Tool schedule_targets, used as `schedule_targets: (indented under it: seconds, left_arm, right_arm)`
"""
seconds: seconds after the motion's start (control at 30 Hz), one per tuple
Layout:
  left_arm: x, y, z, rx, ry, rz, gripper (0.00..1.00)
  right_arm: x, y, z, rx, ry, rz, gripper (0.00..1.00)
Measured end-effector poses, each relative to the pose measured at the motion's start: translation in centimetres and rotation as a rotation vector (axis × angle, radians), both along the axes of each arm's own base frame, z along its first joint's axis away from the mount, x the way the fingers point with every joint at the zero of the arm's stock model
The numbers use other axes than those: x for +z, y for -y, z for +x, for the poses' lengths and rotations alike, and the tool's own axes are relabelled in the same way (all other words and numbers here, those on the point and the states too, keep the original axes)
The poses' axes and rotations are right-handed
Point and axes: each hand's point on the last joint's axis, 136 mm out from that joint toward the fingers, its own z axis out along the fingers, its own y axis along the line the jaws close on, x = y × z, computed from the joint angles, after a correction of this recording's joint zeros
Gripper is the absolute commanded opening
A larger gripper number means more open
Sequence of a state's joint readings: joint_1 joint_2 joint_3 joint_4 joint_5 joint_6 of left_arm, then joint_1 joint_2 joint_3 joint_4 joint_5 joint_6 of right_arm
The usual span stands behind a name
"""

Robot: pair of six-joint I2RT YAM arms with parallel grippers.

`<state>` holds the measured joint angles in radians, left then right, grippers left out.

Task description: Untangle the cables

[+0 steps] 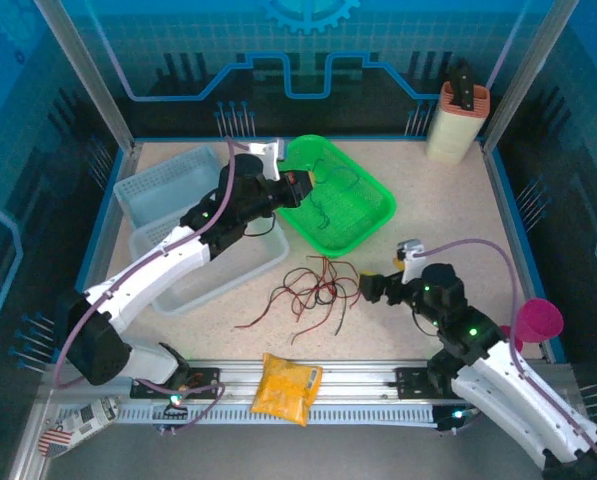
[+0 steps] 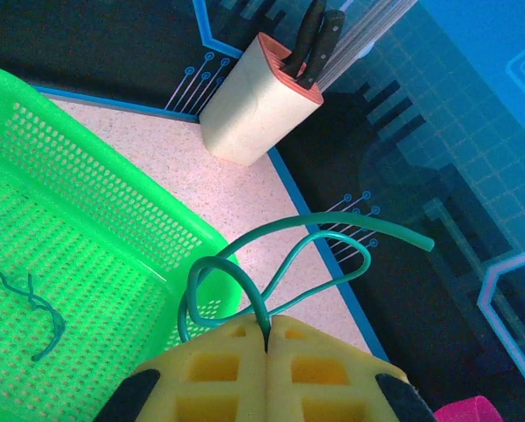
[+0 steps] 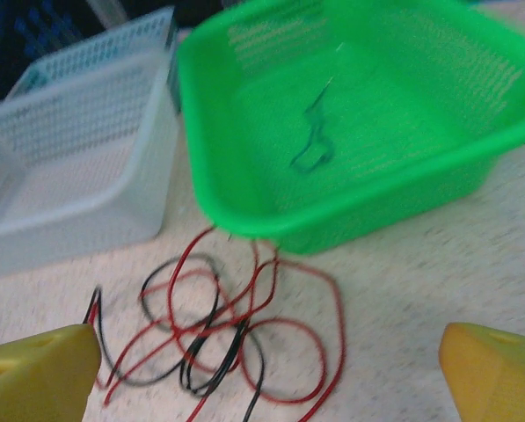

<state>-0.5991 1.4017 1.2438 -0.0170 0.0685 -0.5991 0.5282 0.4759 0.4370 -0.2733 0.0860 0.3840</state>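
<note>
table (image 1: 448, 215): speckled top, arms bolted at the near edge.
white baskets (image 1: 168, 185): two, on the left, one behind the other.
green basket (image 1: 363, 205): far centre, just right of the white ones. At least one dark green wire (image 3: 310, 141) already lies on its floor.
knife block (image 2: 258, 101): far right corner, well apart from the work.
yellow bag (image 1: 286, 388): on the near rail, not involved.
pink cup (image 1: 538, 320): right edge, beside the right arm.
cables (image 1: 313, 290): loose red and black tangle on the table, just in front of the green basket, between the two arms.
left gripper (image 2: 267, 338): fingers clenched on one green wire (image 2: 332, 242), loops sticking up from the pinch point. It hangs over the green basket's near-left rim.
right gripper (image 3: 271, 369): fingers (image 3: 42, 374) spread wide, nothing between them. Well above the table, facing the tangle; the red and black loops lie between and just ahead of the fingertips, not touching as far as I can tell.
step: looks like one wire pulled free and being carried to the green basket.
next, left: let go once the wire is fully over the basket floor, not the rim.
next, right: pick a single strand at the pile's edge, close on that only, draw it out slowly so the rest doesn't drag.
</note>
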Motion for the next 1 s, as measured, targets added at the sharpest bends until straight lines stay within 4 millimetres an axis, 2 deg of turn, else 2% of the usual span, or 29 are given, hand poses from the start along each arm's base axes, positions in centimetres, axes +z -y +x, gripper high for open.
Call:
schedule_targets:
  seconds: [0.13,0.2,0.33,0.47,0.63,0.7,0.83,0.87,0.9,0.93,0.97,1.0]
  left_arm:
    - [-0.1,-0.1,0.3,-0.001,0.013,0.017,0.00]
    - [0.1,-0.2,0.6,0.000,0.017,0.017,0.00]
    - [0.3,-0.1,1.9,0.004,0.014,0.022,0.00]
    - [-0.6,0.4,4.2,0.009,-0.020,0.059,0.00]
    - [-4.2,0.8,9.0,0.046,-0.127,0.128,0.00]
    - [-6.8,0.7,11.0,0.062,-0.185,0.159,0.00]
    - [-12.3,0.5,13.0,0.077,-0.312,0.227,0.00]
    - [-13.5,0.5,13.4,0.079,-0.340,0.242,0.06]
    - [-14.6,0.6,13.7,0.081,-0.366,0.253,0.32]
    - [-15.5,0.6,13.9,0.082,-0.386,0.261,0.54]
    - [-16.3,0.5,14.1,0.085,-0.405,0.268,0.67]
    - [-17.0,0.4,14.1,0.086,-0.421,0.276,0.98]
  right_arm:
    - [2.5,2.0,1.1,-0.074,0.028,0.017,1.00]
    - [2.9,2.5,1.6,-0.089,0.005,0.021,1.00]
    - [2.4,2.5,2.7,-0.080,-0.080,0.040,1.00]
    - [1.2,2.5,3.4,-0.076,-0.171,0.081,1.00]
    - [0.5,3.2,4.4,-0.098,-0.244,0.145,0.99]
    - [0.2,3.5,4.8,-0.116,-0.266,0.173,0.99]
    - [0.3,3.6,5.3,-0.135,-0.283,0.220,0.98]
    - [0.3,3.7,5.5,-0.139,-0.286,0.231,0.98]
    - [0.3,3.6,5.5,-0.141,-0.289,0.240,0.98]
    - [0.3,3.7,5.6,-0.142,-0.292,0.245,0.98]
    - [0.3,3.7,5.6,-0.144,-0.296,0.250,0.98]
    - [0.3,3.7,5.6,-0.147,-0.299,0.253,0.98]
